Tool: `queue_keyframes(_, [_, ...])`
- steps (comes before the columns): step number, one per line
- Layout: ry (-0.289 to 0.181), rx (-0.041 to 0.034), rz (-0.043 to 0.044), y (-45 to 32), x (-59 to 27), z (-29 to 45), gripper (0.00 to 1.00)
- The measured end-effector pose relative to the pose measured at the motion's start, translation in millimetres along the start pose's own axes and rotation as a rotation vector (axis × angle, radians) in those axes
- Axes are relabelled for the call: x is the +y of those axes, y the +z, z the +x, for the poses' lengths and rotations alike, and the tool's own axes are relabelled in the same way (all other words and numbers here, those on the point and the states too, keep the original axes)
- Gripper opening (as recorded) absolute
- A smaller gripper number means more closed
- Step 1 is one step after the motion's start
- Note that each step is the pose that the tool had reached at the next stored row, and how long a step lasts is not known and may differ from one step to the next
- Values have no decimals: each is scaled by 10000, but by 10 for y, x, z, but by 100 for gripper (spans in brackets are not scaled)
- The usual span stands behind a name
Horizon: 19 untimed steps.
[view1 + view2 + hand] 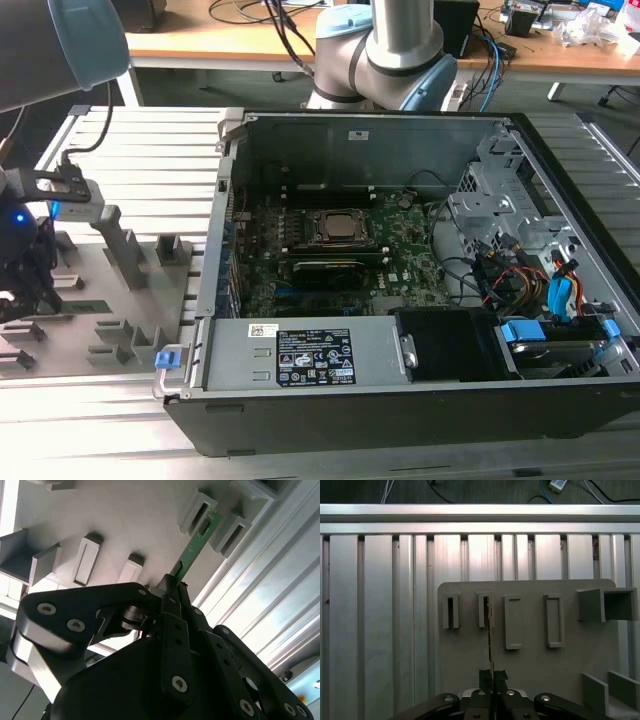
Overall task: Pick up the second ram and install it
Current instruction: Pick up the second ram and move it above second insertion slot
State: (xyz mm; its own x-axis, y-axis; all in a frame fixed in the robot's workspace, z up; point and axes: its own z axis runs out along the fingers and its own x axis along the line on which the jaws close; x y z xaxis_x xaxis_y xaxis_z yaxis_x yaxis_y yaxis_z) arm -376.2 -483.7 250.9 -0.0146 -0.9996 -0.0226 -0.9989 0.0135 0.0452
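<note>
The second ram point(197, 545) is a thin green stick, seen edge-on in the first wrist view point(490, 640). My gripper point(172, 585) is shut on its near end, with both fingers pressed against the board. The gripper point(492, 674) stands over the grey holder plate point(465, 650). The stick's far end reaches a narrow slot block point(485, 611) on that plate. I cannot tell whether the end is still seated in the slot. In the exterior view the gripper point(30, 290) hangs over the plate point(120, 300) at the exterior view's left, well away from the open computer case point(230, 200).
The motherboard point(400, 265) lies inside the case with the CPU socket point(335, 228) at its middle. A power supply point(310, 355) and cable bundles point(500, 275) fill the near and right parts. Upright grey blocks point(125, 245) stand on the plate. Ribbed aluminium table point(375, 620) surrounds it.
</note>
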Motion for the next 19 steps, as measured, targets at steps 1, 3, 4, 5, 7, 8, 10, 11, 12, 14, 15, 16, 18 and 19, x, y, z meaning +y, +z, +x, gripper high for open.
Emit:
queue_keyframes(1, [0,0,0,-9,0,0,14])
queue_keyframes(3, [0,0,0,-32,1,-1,14])
queue_keyframes(4, [0,0,0,-45,2,-1,14])
queue_keyframes(5, [0,0,0,-54,3,-1,14])
queue_keyframes(7, [0,1,0,-86,4,-2,14])
queue_keyframes(8, [0,0,0,-93,4,-2,14])
queue_keyframes(10, [0,0,0,-109,5,-2,14])
queue_keyframes(11, [0,0,0,-122,6,-3,14])
queue_keyframes(12, [0,0,0,-133,6,-3,14])
queue_keyframes(14, [0,0,0,-175,8,-4,14])
queue_keyframes(15, [0,0,1,-190,8,-4,14])
queue_keyframes(16, [0,0,0,-200,9,-5,14])
queue_keyframes(18, [0,0,0,-232,11,-5,14])
queue_keyframes(19, [0,0,1,-252,11,-6,14])
